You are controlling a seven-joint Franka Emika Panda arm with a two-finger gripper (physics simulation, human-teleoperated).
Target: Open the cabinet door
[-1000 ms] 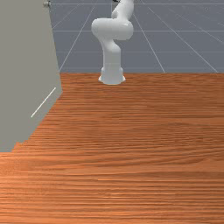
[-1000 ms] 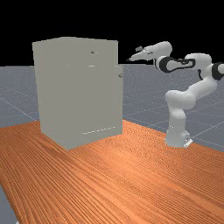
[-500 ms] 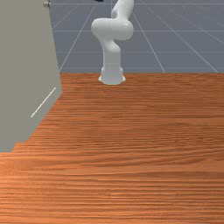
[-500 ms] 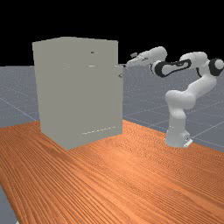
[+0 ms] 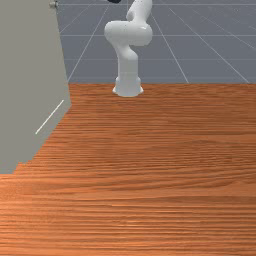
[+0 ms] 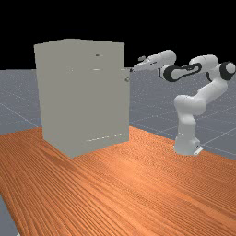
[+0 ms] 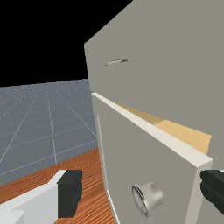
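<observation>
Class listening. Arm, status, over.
Two-finger gripper open. Grey, flat cabinet door ajar. Silver, round metal knob ungripped. Door's edge between knob and one finger.

The front view's top edge cuts off the arm (image 5: 128,62) and the cabinet (image 5: 30,65); in the wrist view the bottom edge cuts off the door (image 7: 135,157), which hides much of the cabinet's inside (image 7: 186,133); in the far view the fingers (image 6: 132,70) are too small to tell whether they touch it.

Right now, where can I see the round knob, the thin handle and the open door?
Round knob (image 7: 152,195): wrist view, its flared side.
Thin handle (image 7: 116,62): wrist view, middle of its bar.
Open door (image 7: 140,162): wrist view, outer face, above the knob.
</observation>
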